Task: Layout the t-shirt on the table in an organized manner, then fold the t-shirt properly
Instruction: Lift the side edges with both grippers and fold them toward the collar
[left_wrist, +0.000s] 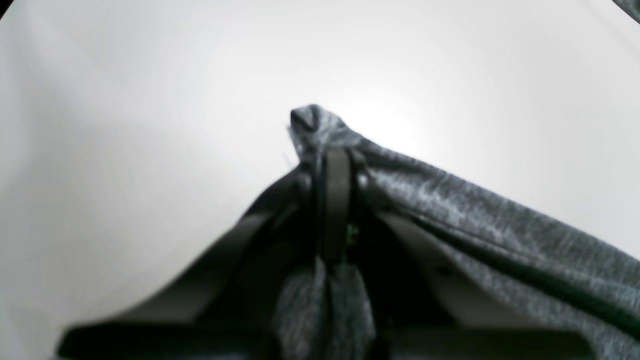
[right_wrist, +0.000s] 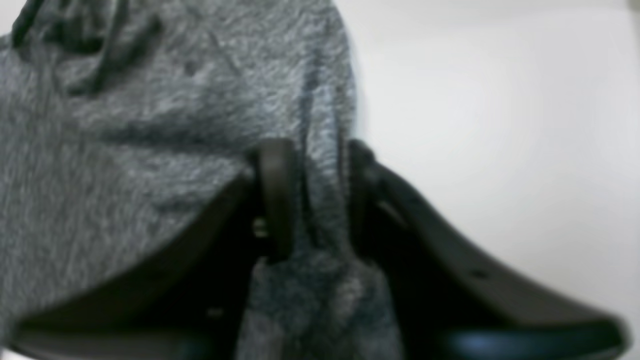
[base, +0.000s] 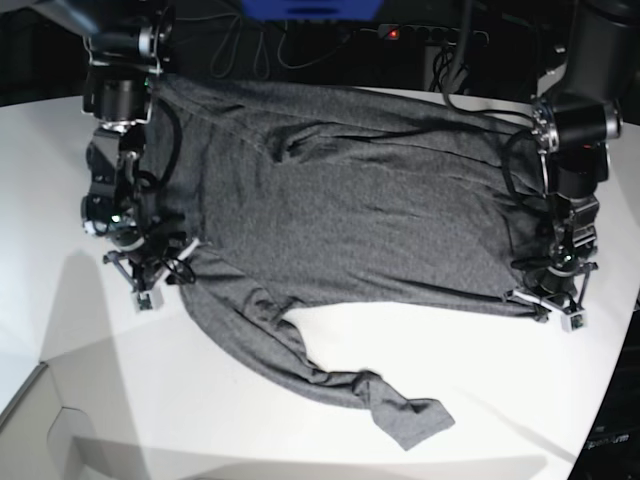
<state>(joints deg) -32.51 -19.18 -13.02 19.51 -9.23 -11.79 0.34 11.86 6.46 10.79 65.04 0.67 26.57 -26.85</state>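
Grey knit of the t-shirt (base: 370, 200), spread mid-frame but unfolded, is clamped by the left gripper (base: 552, 300), while the right gripper (base: 150, 275) is still closing on it.

The base view looks steeply down from high up over the whole tabletop (base: 300, 420). Each wrist view sits very close behind its own gripper, facing along it; all share the t-shirt (base: 350, 200).

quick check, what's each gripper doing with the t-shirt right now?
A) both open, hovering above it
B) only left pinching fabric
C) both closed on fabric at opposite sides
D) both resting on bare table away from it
B: only the left gripper has the t-shirt fabric pinched between its fingers; the right gripper is still closing on it, at the opposite side in the base view.
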